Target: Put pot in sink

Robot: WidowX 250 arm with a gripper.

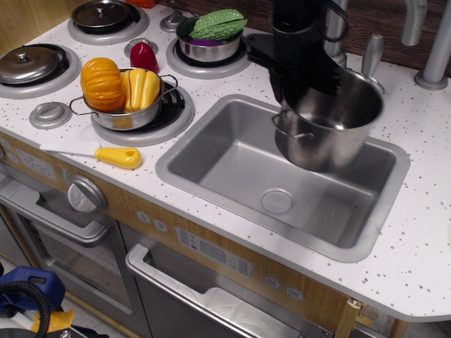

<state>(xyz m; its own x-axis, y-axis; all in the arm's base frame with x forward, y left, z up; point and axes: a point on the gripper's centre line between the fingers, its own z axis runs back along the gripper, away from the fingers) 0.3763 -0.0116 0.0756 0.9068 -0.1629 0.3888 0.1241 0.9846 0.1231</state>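
Observation:
The large shiny steel pot (pixel 335 127) hangs in the air over the right half of the grey sink (pixel 232 158), tilted a little. My black gripper (pixel 299 88) is shut on the pot's left rim and holds it from above. The pot's near loop handle (pixel 290 130) shows on its left side. The sink's round drain (pixel 277 201) lies below and left of the pot. The basin holds nothing else that I can see.
A smaller steel pot with orange and yellow toy vegetables (pixel 127 91) stands left of the sink. A dark-rimmed pot with green vegetable (pixel 211 35) stands at the back. A yellow-handled knife (pixel 106 155) lies near the front edge. Faucet posts (pixel 416 28) rise at the back right.

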